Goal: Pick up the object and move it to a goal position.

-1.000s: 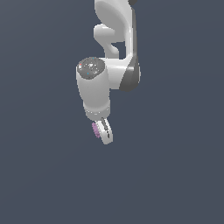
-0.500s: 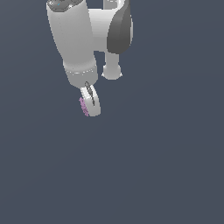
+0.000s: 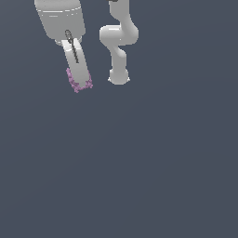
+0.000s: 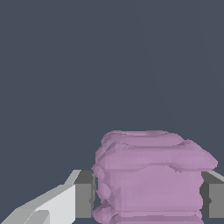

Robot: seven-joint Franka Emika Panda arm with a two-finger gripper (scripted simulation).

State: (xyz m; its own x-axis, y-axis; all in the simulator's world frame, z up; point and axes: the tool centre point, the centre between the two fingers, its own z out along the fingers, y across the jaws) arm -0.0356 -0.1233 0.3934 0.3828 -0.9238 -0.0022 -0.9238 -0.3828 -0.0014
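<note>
The object (image 3: 73,82) is a small pale pink-purple bumpy lump, mostly hidden behind the near white finger in the exterior view. My white gripper (image 3: 80,82) is shut on it and holds it high in the exterior view's upper left, well off the dark floor. In the wrist view the object (image 4: 151,175) fills the space between the two grey pads (image 4: 84,194), which press on both of its sides.
The arm's white links and base (image 3: 118,76) stand to the exterior view's right of the gripper. A plain dark grey floor (image 3: 139,162) lies all around.
The gripper has carried the object upward and toward the exterior view's left, closer to the camera. The object has stayed clamped between the fingers.
</note>
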